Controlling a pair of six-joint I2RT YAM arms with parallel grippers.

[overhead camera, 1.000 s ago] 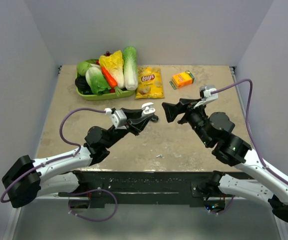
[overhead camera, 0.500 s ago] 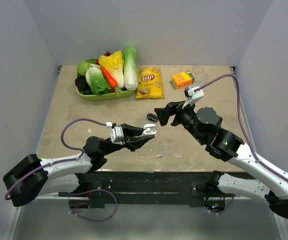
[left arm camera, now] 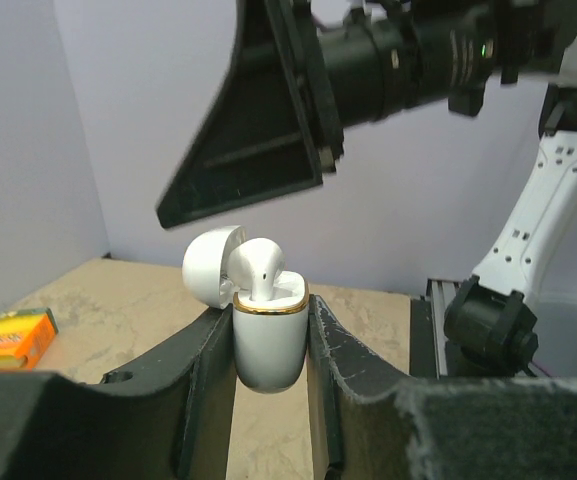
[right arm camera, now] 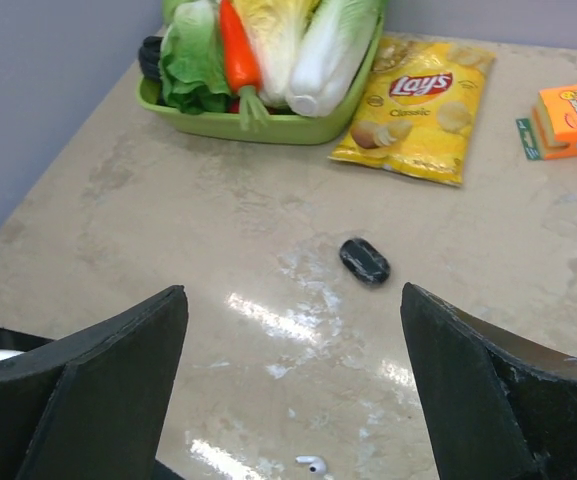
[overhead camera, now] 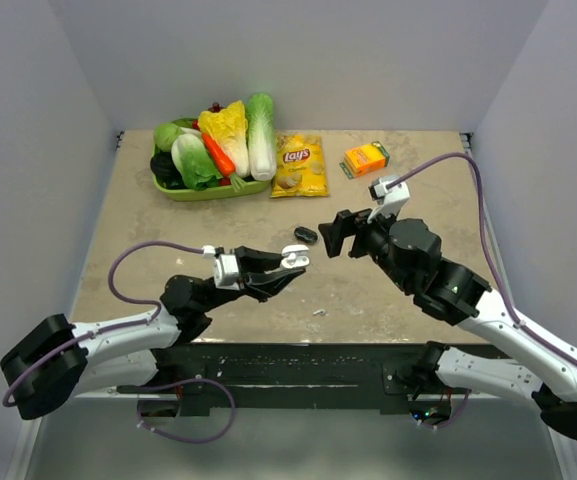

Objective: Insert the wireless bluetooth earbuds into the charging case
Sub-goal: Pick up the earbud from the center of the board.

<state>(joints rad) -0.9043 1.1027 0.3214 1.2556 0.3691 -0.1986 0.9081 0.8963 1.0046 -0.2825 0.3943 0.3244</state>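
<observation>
The left gripper [overhead camera: 288, 264] is clenched on one white charging case [left arm camera: 268, 345], a finger pressed against each side, holding it upright above the table [overhead camera: 138, 215]. The case's lid [left arm camera: 210, 266] is hinged back to the left. One white earbud [left arm camera: 260, 266] sits in the case, its rounded head above the gold rim. The other seat cannot be seen from here.

To the right, the right gripper [right arm camera: 290, 293] has its jaws spread wide and grasps nothing. It hangs above the table near the middle, and in the left wrist view one of its black fingers [left arm camera: 253, 120] hangs close above the open case.

There are two earbuds in all. The second, a loose earbud [right arm camera: 311, 463], lies on the table toward the front edge, lower in the top view than both grippers and clear of the case. Both look white, not black.

One small black oval lump [right arm camera: 365, 260] lies on the table just left of the right gripper, touching nothing.

Along the back, from left to right, are:
- One green tray [overhead camera: 183, 190] heaped with vegetables. Among them are one orange carrot [right arm camera: 234, 40] and two long leafy heads, one yellowish and one pale green.
- One yellow chip bag [right arm camera: 420, 95], lying flat just beside the tray.
- One orange box [right arm camera: 573, 115], apart from the bag.
</observation>
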